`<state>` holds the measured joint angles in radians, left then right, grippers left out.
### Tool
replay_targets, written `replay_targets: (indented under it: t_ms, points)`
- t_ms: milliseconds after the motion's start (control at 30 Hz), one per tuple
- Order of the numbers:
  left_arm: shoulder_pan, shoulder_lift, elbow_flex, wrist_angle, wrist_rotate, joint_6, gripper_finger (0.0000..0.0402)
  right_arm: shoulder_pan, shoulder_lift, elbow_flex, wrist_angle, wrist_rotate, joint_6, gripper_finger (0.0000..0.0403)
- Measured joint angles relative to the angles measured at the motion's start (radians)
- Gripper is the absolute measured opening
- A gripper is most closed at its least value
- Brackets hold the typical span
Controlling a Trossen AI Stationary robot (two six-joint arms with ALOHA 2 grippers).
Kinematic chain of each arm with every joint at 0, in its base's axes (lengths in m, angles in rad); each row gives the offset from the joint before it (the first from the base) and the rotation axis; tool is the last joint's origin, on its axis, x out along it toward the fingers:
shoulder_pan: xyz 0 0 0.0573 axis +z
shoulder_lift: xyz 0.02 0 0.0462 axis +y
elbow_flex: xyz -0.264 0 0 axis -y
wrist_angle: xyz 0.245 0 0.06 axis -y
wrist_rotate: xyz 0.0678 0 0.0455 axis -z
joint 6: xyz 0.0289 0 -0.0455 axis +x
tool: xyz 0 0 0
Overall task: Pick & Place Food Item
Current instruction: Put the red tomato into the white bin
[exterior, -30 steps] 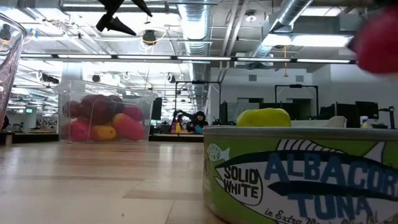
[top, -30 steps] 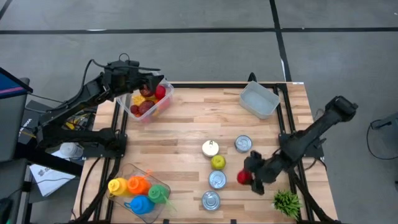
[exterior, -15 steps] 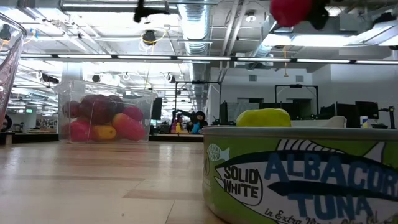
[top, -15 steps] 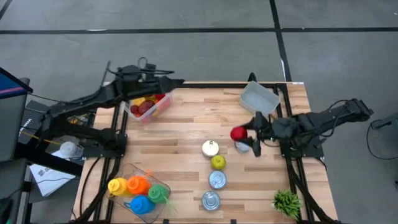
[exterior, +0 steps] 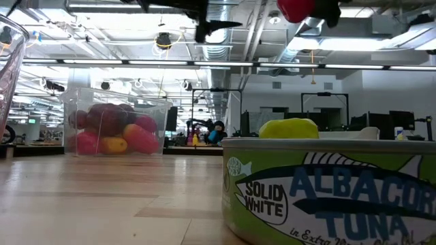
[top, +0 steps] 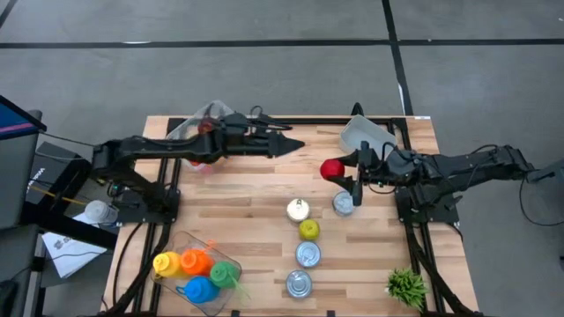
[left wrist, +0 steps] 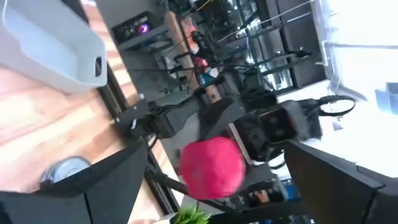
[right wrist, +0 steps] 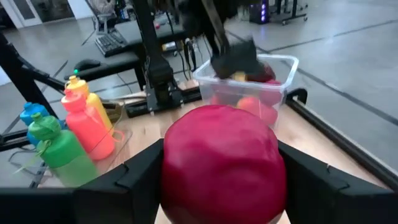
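A round red fruit [top: 330, 168] hangs in the air over the table's right half, shut in my right gripper [top: 340, 171]; it fills the right wrist view [right wrist: 217, 165] and shows high in the low view [exterior: 294, 8]. My left gripper [top: 298, 143] is open and reaches level from the table's left toward the fruit, a short gap away. In its wrist view the fruit [left wrist: 211, 168] sits between and beyond the two fingers. The clear bin of red and yellow fruit [exterior: 116, 129] stands at the far left. My right gripper pinches the red fruit between its two fingers [right wrist: 140, 180], one on each opposite flank [right wrist: 171, 168]. The fingers lie level and come from the table's right side. The fruit is lifted clear, well above the table.
An empty light-grey tub [top: 368, 139] stands at the far right. Several cans [top: 298, 210] [top: 345, 203] [top: 307, 254] and a yellow-green fruit [top: 309, 230] stand below the grippers. Coloured bottles in a tray [top: 198, 269] are near left, a small plant [top: 406, 286] near right.
My right gripper has lifted the red fruit from the near right of the table and carried it up, toward the far edge and leftward. My left gripper has swung from above the fruit bin rightward, stretching out level toward the fruit.
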<state>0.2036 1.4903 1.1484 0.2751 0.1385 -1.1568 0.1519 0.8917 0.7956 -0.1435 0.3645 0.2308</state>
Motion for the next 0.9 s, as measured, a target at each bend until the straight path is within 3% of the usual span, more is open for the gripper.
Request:
replay_targets:
  t_ms: [300, 900]
  points:
    - [-0.042, 0.170, 0.000, 0.328, 0.031, -0.204, 0.0369, -0.007, 0.000, 0.000, 0.016, 0.002, -0.042, 0.0251]
    - [-0.063, 0.204, 0.000, 0.464, 0.035, -0.263, 0.0369, -0.078, 0.013, 0.000, 0.180, -0.013, -0.154, 0.0250]
